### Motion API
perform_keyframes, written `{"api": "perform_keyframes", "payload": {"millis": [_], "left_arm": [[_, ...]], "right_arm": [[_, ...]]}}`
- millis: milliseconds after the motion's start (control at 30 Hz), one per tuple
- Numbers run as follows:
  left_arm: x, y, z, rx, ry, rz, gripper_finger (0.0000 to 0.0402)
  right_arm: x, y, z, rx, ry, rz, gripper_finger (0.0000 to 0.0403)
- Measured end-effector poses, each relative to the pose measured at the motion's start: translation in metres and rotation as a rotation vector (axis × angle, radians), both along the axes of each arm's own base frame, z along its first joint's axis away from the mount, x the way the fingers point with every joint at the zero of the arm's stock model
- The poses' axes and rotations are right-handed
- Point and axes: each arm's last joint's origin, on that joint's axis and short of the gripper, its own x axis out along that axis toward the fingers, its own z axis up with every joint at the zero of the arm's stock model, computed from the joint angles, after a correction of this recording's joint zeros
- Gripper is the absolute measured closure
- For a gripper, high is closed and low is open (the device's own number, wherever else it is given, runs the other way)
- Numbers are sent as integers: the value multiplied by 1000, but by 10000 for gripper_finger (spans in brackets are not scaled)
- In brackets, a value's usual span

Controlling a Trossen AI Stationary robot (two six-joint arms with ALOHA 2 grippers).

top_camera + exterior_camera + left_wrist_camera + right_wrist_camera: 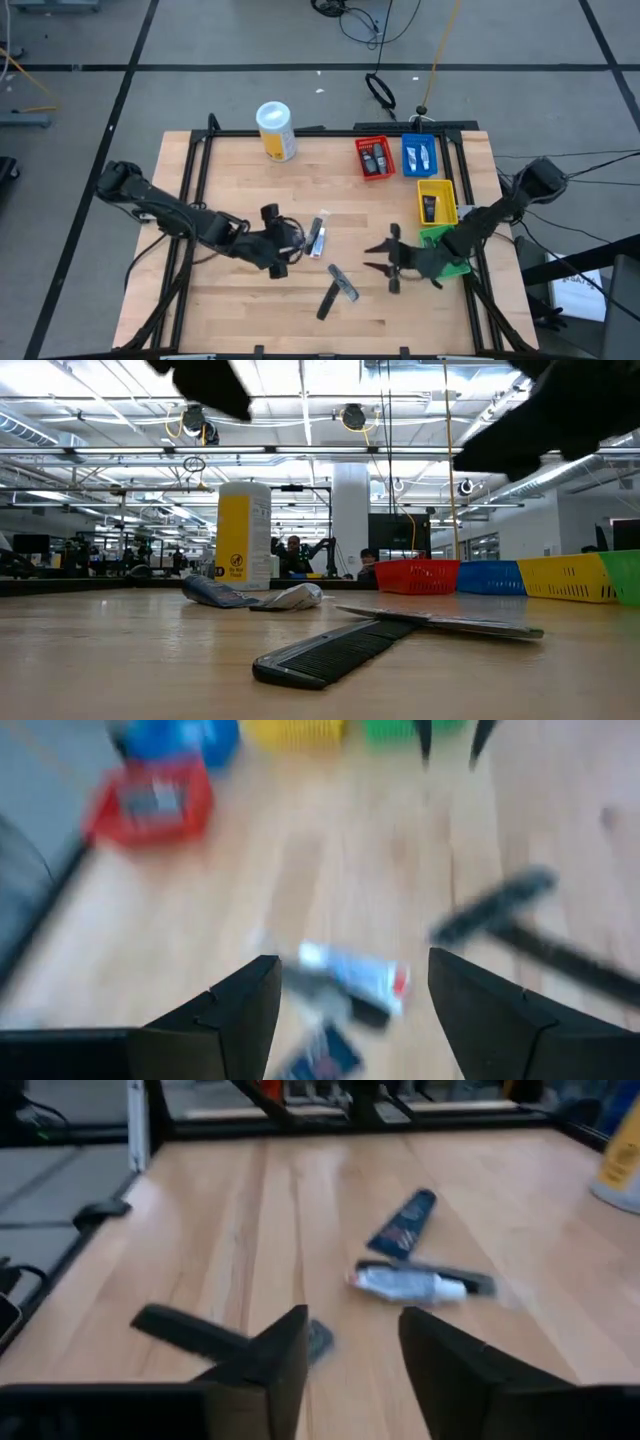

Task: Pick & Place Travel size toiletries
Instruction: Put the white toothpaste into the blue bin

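Observation:
A silver-white tube (318,238) and a dark blue tube (403,1223) lie side by side mid-table, with a black item (472,1282) beside them. Nearer the front edge lie a black comb (328,299) and a flat grey sachet (344,283). My left gripper (288,243) is open just left of the tubes; in its wrist view the silver-white tube (352,975) and the dark blue tube (320,1055) lie ahead of its gripper (350,995). My right gripper (372,257) is open right of the tubes, pointing at them, and its wrist view shows the gap (352,1348).
A tall white canister with a yellow label (276,130) stands at the far edge. Red (375,157), blue (419,153) and yellow (436,200) bins hold small items along the right side. The green bin (452,263) sits partly under my right arm. Bare wood lies at front left.

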Motion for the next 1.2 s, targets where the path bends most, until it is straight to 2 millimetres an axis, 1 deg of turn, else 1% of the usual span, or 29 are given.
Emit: {"api": "perform_keyframes", "payload": {"millis": [67,133,267,367,433,533,600,700,800,933,1033,1133,1200], "left_arm": [[1,4,-12,-34,79,44,154],[4,8,-26,-52,119,105,153],[15,17,-55,-66,138,192,153],[26,20,-76,-66,89,227,153],[33,18,-87,-67,31,230,154],[42,14,-100,-72,-62,204,153],[50,9,-103,-75,-120,176,153],[56,2,-105,-57,-178,131,153],[55,-2,-104,-39,-184,101,153],[54,-2,-106,-87,-183,138,153],[57,-1,-114,-179,-156,141,154],[57,-3,-128,-261,-93,142,154],[56,-5,-135,-274,-58,164,153]], "right_arm": [[8,-8,-4,21,-14,24,231],[14,-12,-11,43,26,54,210],[21,-12,-22,69,78,76,184],[21,-8,-29,70,106,92,180],[21,-6,-34,78,139,145,180],[22,-3,-36,116,157,237,184],[22,-2,-37,126,161,251,187],[23,-1,-35,135,138,252,187],[22,0,-35,134,139,253,184],[22,0,-35,133,140,252,185],[22,-1,-35,132,141,251,188],[22,-1,-35,131,137,251,189],[23,-1,-35,128,136,245,190]]}}
